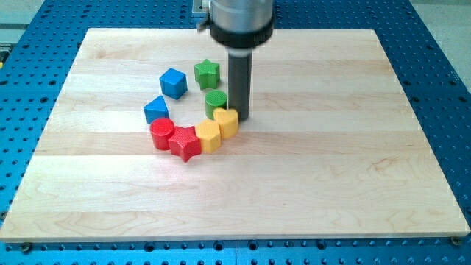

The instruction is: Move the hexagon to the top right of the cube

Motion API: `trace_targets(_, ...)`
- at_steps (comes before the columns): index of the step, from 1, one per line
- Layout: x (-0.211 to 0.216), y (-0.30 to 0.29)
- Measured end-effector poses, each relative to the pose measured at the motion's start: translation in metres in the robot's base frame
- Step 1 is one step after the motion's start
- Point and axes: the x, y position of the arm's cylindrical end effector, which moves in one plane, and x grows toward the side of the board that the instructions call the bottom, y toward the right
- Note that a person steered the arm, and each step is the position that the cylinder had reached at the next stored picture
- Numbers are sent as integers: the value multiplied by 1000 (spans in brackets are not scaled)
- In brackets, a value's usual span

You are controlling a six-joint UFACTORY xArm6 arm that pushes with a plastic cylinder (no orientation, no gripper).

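The blue cube sits left of the board's centre. The yellow hexagon lies below and to the right of it, in an arc of blocks, between a red star and a second yellow block whose shape is unclear. My tip is down on the board at the right side of that second yellow block, touching or almost touching it, and just right of a green cylinder. The rod hides the board directly behind it.
A green star lies right of the cube. A blue triangle and a red cylinder form the arc's left end. The wooden board rests on a blue perforated table.
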Motion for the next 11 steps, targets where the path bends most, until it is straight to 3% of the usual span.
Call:
trace_targets(2,89,26)
trace_targets(3,116,-21)
trace_targets(4,112,-34)
trace_targets(6,76,-43)
trace_targets(11,-83,-55)
